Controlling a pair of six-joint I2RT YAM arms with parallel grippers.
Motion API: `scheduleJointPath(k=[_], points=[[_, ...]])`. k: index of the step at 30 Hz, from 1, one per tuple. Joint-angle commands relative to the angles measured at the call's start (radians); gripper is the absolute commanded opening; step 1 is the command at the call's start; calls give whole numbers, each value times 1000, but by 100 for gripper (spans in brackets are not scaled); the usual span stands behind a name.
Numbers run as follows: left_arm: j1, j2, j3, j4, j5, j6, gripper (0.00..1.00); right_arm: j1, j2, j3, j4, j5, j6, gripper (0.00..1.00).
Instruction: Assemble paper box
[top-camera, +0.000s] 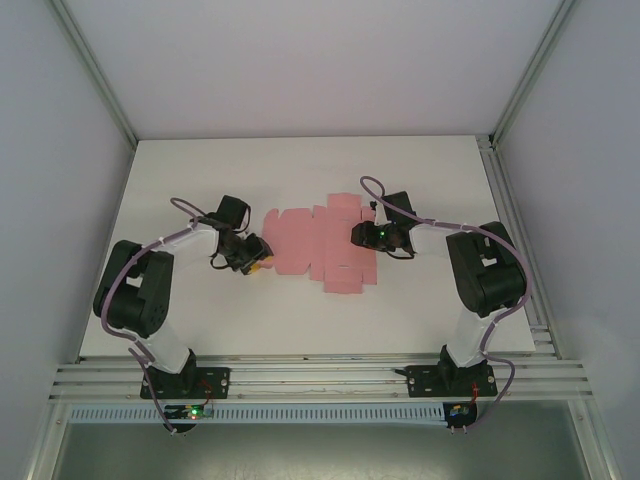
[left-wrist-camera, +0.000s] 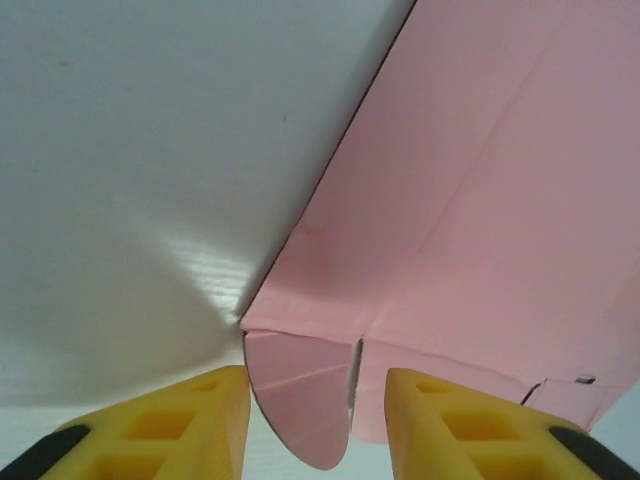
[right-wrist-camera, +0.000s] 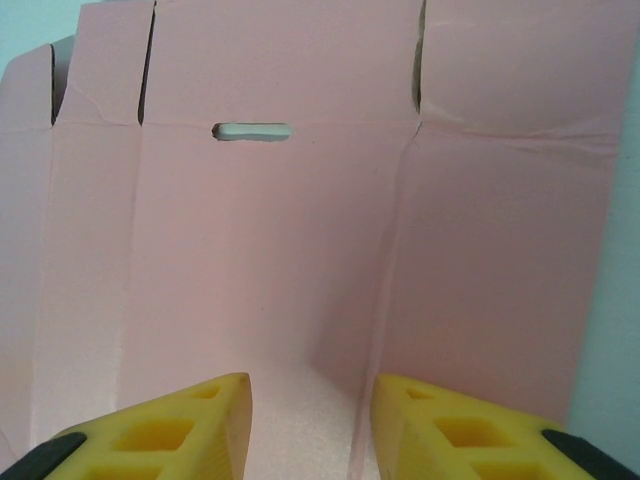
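Barely begun: the paper box lies flat and unfolded, the left gripper parted around a rounded tab, the right gripper parted over its other end.

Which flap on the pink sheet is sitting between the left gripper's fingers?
The rounded flap at the corner of the paper box, beside the table. Its squarer neighbour across the slit runs behind one finger of the left gripper.

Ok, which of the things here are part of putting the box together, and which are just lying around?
Part of the job:
- paper box, a flat pink sheet
- left hand, straddling a rounded flap
- right hand, over the sheet

Just there:
- white table
- metal rails along the near edge
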Motion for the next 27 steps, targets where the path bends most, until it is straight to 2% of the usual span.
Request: scheduleJointPath(k=[1, 9, 11, 15, 18, 22, 27], points=[[-4, 15, 8, 43, -8, -42, 35, 2, 43, -42, -153, 83, -27, 42], [-6, 68, -18, 136, 69, -84, 33, 4, 44, -39, -149, 88, -18, 42], [-8, 37, -49, 132, 38, -99, 34, 5, 36, -42, -149, 87, -12, 42], [-9, -28, -39, -20, -76, -40, 41, 7, 7, -47, -171, 108, -29, 42], [-11, -64, -50, -20, -84, -40, 42, 8, -4, -51, -180, 114, -34, 42], [-11, -49, -65, 57, -58, -71, 39, 9, 2, -60, -161, 110, -23, 42], [-26, 20, -97, 197, 65, -135, 39, 11, 26, -56, -153, 98, -12, 42]])
